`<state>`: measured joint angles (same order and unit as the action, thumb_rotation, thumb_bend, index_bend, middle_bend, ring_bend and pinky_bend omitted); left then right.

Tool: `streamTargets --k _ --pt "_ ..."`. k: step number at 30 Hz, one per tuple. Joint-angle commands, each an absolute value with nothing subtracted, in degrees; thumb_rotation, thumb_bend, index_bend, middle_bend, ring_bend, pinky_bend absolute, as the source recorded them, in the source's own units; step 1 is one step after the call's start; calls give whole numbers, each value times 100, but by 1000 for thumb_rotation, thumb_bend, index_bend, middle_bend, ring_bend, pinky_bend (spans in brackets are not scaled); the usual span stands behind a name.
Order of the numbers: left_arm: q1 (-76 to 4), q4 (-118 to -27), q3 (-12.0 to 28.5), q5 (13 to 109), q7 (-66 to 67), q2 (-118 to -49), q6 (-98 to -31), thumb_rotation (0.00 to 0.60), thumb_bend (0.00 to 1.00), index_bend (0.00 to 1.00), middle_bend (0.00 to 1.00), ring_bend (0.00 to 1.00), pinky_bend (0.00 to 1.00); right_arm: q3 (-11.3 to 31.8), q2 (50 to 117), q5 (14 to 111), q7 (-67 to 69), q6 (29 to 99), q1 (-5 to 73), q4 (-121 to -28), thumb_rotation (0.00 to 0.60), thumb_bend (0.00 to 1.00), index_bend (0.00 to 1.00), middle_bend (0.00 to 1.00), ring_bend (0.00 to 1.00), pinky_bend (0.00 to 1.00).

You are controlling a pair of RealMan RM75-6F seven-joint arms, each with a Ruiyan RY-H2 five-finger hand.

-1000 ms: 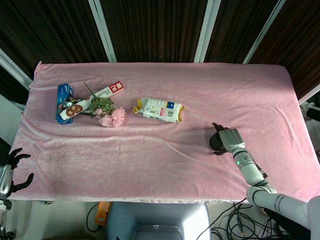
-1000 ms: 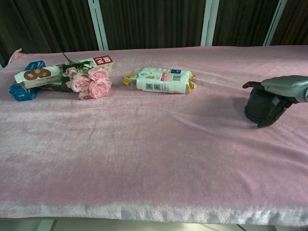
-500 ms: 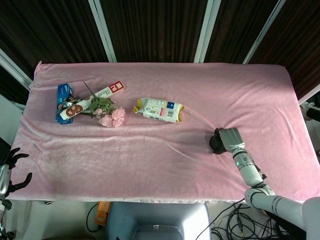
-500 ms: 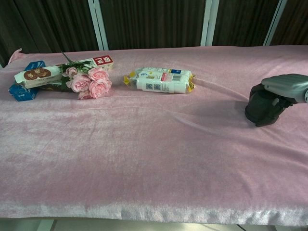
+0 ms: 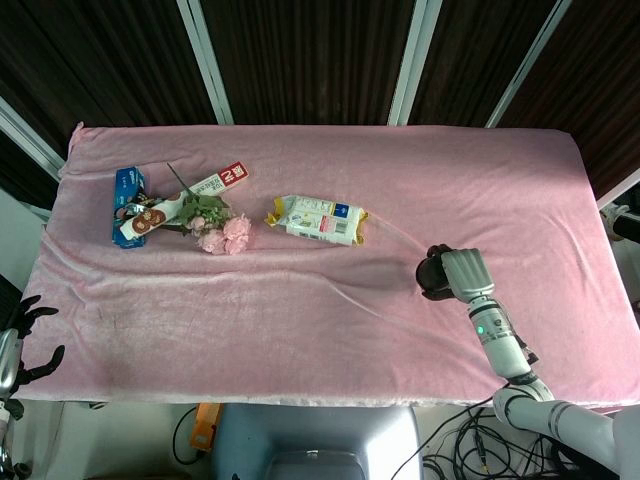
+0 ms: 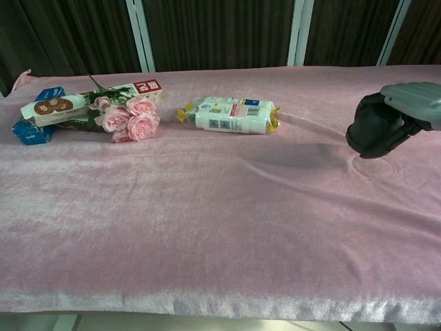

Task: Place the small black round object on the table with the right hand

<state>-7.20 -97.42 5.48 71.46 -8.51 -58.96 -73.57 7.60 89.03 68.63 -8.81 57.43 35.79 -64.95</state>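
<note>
The small black round object point(image 5: 431, 274) point(image 6: 366, 131) is at the right side of the pink table. My right hand point(image 5: 462, 272) point(image 6: 406, 103) grips it from the right with its fingers wrapped around it. In the chest view the object hangs a little above the cloth, over a round dent point(image 6: 377, 165) in the fabric. My left hand point(image 5: 22, 338) hangs off the table's front left corner, fingers apart and holding nothing.
A white and yellow snack packet point(image 5: 318, 219) lies mid-table. A bunch of pink roses point(image 5: 222, 232), a red-and-white box point(image 5: 218, 182) and a blue biscuit box point(image 5: 128, 204) lie at the far left. The pink cloth point(image 5: 300, 310) covers the whole table.
My right hand closed its fingers around the black object, then lifted it off the cloth and slightly away from me. The left hand barely moved.
</note>
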Motion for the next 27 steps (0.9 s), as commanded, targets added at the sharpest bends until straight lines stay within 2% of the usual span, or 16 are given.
streamTargets --k 1,5,8,12,15,17,22,27 --pt "-721 -9744 547 7144 -847 -5895 -7350 600 354 290 97 118 339 973 8928 7657 479 6725 3402 -6743 600 131 672 555 645 810" --pt "-719 -9755 545 7155 -837 -5895 -7360 600 354 290 97 118 339 996 8918 8400 2117 7536 3270 -6820 600 130 672 555 645 810" --pt "-717 -9763 540 7171 -825 -5896 -7368 600 354 290 97 118 339 910 8799 8747 3059 7781 3223 -6869 600 130 672 555 644 810" --pt "-724 -9774 530 7172 -794 -5897 -7350 600 354 290 97 118 339 728 8454 8843 3374 7420 3266 -6985 600 130 669 555 646 810" --pt "-727 -9775 533 7160 -782 -5898 -7347 600 354 290 96 118 339 696 8288 8646 2387 7045 3306 -6969 600 130 674 558 654 811" --pt "-727 -9776 536 7147 -781 -5898 -7342 600 353 290 96 118 339 748 8289 8403 1174 6935 3291 -6936 600 131 678 561 659 813" --pt "-727 -9778 539 7145 -786 -5895 -7343 600 353 290 97 118 339 854 8466 7966 -1545 7037 3238 -6728 600 132 678 562 659 815" --pt "-724 -9770 544 7141 -797 -5895 -7348 600 354 290 97 118 339 995 8630 7537 -2946 7142 3171 -6659 600 133 678 562 660 817"
